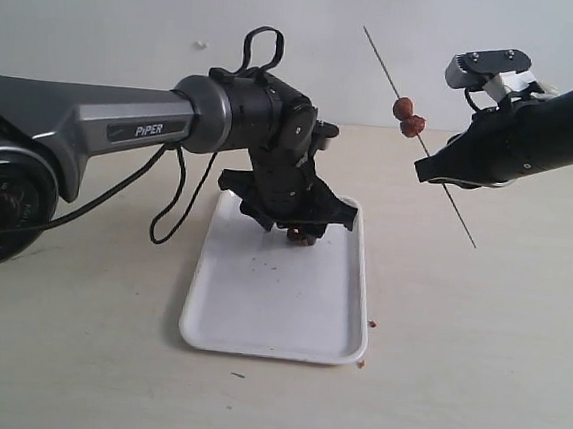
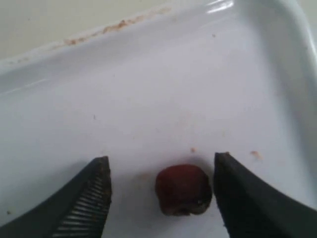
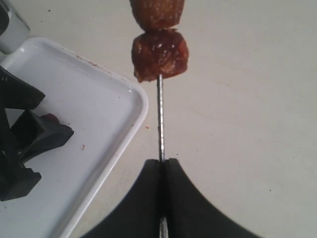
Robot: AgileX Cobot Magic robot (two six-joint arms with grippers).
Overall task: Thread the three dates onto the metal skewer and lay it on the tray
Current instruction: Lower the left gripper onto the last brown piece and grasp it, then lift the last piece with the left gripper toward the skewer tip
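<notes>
Two dates (image 1: pixel 407 117) (image 3: pixel 159 53) are threaded on the thin metal skewer (image 1: pixel 453 204) (image 3: pixel 160 119), which my right gripper (image 1: pixel 433 168) (image 3: pixel 162 161) holds slanted in the air to the right of the tray, jaws shut on the rod. A third date (image 2: pixel 183 189) (image 1: pixel 297 234) lies on the white tray (image 1: pixel 268 313) (image 2: pixel 148 74) (image 3: pixel 94 163) near its far end. My left gripper (image 2: pixel 161 166) (image 1: pixel 301 226) is lowered over that date, open, one finger on each side of it. One finger stands close beside the date; I cannot tell if it touches.
Small brown crumbs (image 1: pixel 373 325) lie on the table by the tray's right edge and front corner. A black cable (image 1: pixel 172 205) hangs from the left arm beside the tray. A pale wall stands behind the table.
</notes>
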